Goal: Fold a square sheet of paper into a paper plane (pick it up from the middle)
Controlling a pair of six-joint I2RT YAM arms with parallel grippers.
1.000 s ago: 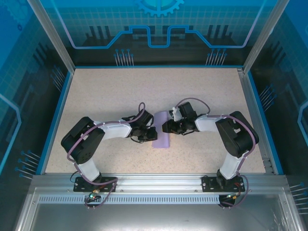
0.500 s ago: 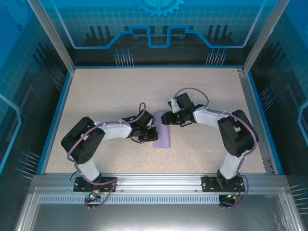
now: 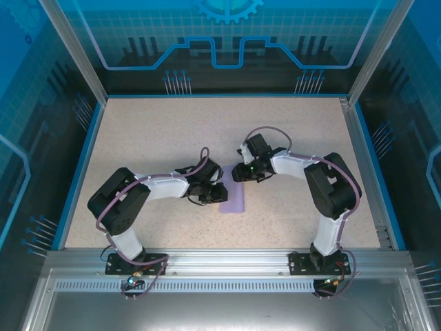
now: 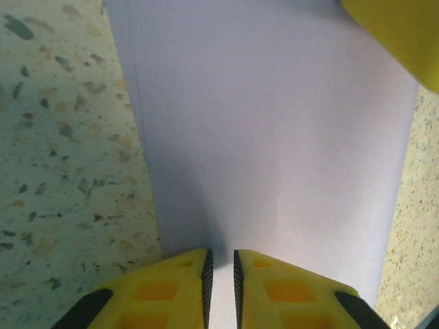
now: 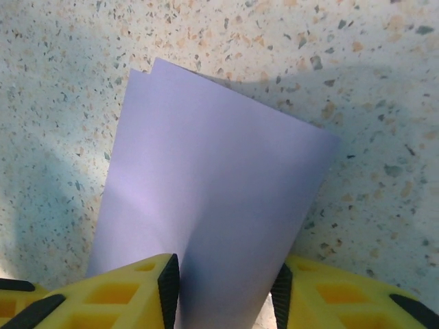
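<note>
Left jaws a narrow slit, right jaws wider, over smooth matte folded lavender paper (image 5: 206, 192).

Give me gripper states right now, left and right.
Left gripper: jaws nearly together at the edge of the square sheet of paper; grip cannot be told.
Right gripper: open, jaws apart over the sheet.
</note>
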